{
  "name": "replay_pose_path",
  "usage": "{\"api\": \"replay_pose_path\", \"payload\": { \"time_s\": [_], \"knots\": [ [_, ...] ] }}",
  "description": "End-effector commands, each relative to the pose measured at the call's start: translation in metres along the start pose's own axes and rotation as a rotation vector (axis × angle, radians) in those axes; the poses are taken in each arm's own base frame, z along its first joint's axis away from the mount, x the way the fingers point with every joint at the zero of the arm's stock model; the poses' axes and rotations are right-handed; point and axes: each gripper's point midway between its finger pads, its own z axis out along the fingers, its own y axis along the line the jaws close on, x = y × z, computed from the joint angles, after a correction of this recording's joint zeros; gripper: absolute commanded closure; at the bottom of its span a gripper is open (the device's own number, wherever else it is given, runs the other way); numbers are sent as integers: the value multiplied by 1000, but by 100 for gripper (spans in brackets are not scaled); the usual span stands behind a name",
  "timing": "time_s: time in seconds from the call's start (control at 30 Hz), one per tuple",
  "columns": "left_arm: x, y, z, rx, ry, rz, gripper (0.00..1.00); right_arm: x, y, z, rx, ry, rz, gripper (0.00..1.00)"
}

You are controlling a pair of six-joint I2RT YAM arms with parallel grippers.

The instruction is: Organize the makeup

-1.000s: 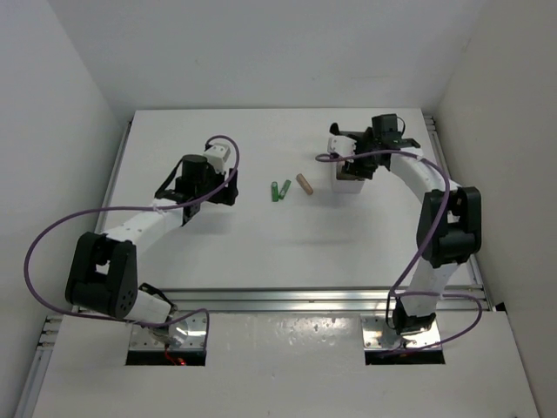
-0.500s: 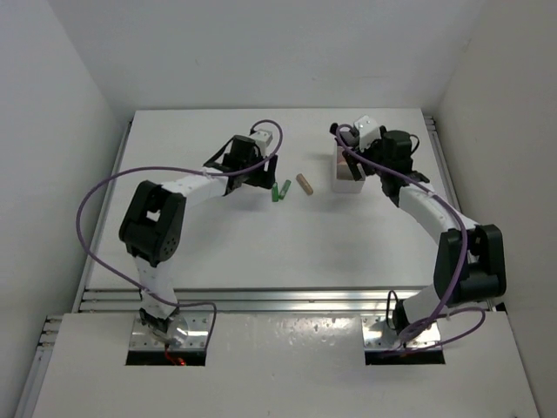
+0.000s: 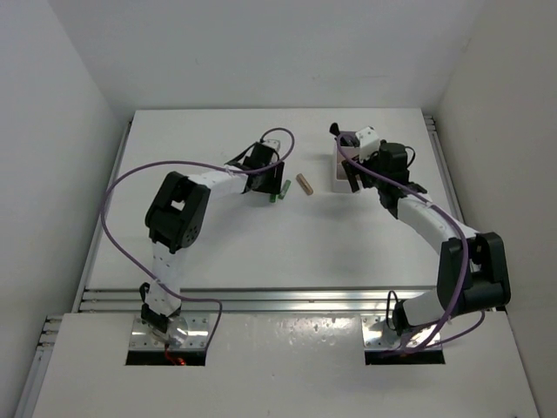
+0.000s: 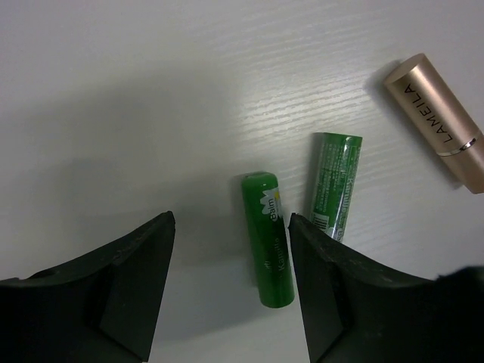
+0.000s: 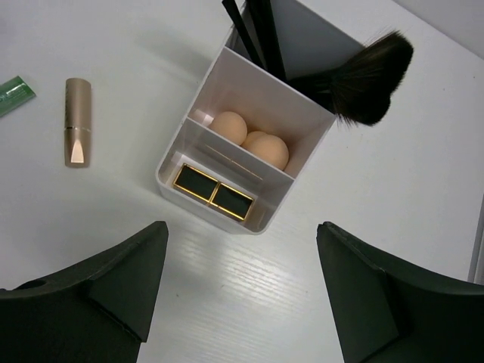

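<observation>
Two black fingers (image 4: 113,295) of the left gripper (image 4: 231,221) stand spread wide and empty, with one glossy green plastic tube (image 4: 268,242) between them on the matte white table (image 4: 113,91). A second green tube (image 4: 334,185) lies just right of it, and a tan metallic tube (image 4: 439,121) sits at upper right. The right gripper (image 5: 242,227) gapes too, above a white three-compartment plastic box (image 5: 249,94). Two black-gold square tubes (image 5: 195,181) sit lowest, two smooth peach egg-shaped sponges (image 5: 229,127) in the middle, one fluffy black brush (image 5: 370,76) and thin black sticks (image 5: 253,30) uppermost.
</observation>
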Motion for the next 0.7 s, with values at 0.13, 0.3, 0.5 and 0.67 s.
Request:
{"api": "replay_pose_path", "payload": {
  "time_s": [0.13, 0.3, 0.5, 0.67],
  "knots": [
    [1, -5, 5, -63, 7, -9, 41, -15, -14, -14, 28, -54, 16, 20],
    [21, 11, 9, -145, 62, -16, 75, -13, -19, -16, 22, -59, 21, 20],
    [7, 11, 2, -140, 63, 82, 100, -19, -35, -17, 20, -92, 74, 20],
    [-94, -34, -27, -57, -185, 408, 100, -25, -79, -26, 119, -165, 257, 23]
  ]
}}
